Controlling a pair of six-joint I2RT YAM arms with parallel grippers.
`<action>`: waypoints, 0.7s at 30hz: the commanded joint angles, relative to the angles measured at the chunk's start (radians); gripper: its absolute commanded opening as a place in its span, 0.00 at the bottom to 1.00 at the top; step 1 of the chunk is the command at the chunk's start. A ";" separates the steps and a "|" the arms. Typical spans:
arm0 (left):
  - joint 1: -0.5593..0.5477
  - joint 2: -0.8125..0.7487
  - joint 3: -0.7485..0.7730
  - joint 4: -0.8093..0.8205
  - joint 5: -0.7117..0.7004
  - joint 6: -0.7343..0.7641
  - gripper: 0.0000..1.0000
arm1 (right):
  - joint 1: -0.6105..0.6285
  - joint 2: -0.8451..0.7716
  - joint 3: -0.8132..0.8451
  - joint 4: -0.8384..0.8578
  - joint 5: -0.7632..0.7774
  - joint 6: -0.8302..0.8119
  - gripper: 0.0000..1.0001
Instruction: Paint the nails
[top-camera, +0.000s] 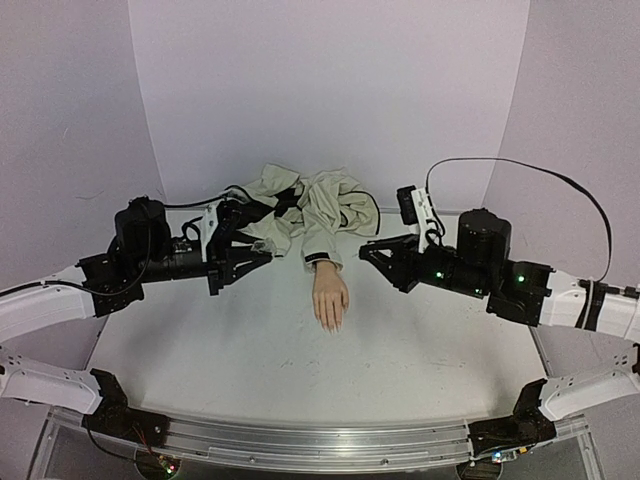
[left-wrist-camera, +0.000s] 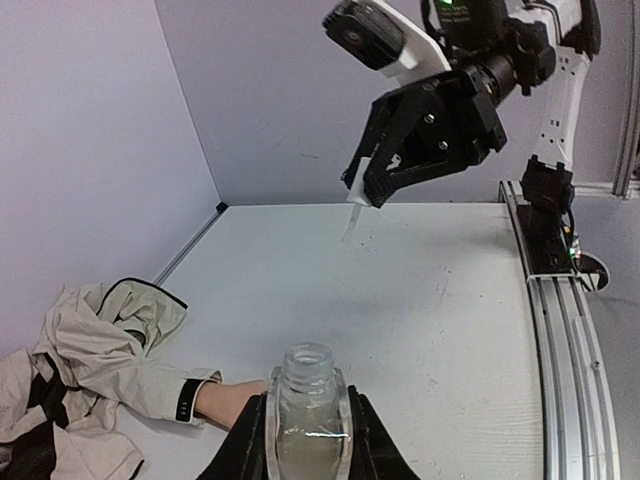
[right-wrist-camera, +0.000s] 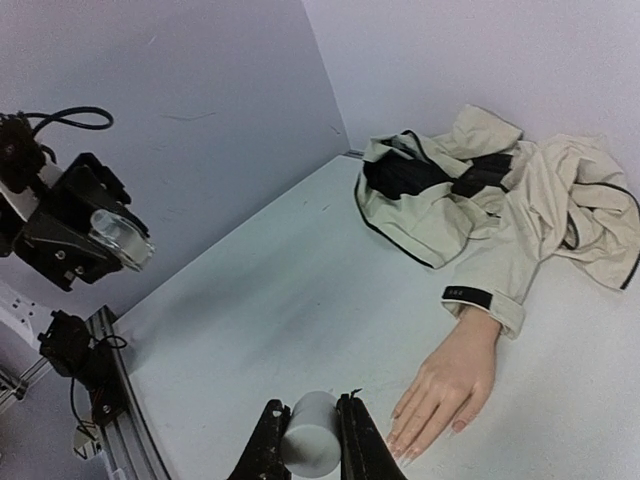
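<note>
Two robot arms, one mannequin hand, one cream coat, one small bottle and one white cap are here. The mannequin hand lies flat on the white table, palm down, with its fingers pointing to the near edge. The nails sit at that near end, pale and tiny.

The left gripper is squeezed tight on the clear bottle, which stands upright with its top open. The right gripper is squeezed tight on the cap, and a thin brush sticks out of the cap.

The nails lie between the two grippers and nearer than both. One gripper hangs to the left, one to the right, and neither touches the nails.

The dark cuff has a little pale mark, too small to read.
</note>
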 joint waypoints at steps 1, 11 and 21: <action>-0.053 0.005 -0.018 0.030 -0.039 0.118 0.00 | 0.007 0.082 0.149 0.107 -0.294 -0.037 0.00; -0.076 0.033 -0.023 0.026 -0.049 0.138 0.00 | 0.022 0.212 0.310 0.089 -0.495 -0.039 0.00; -0.080 0.061 -0.014 0.018 -0.050 0.138 0.00 | 0.058 0.267 0.345 0.082 -0.460 -0.048 0.00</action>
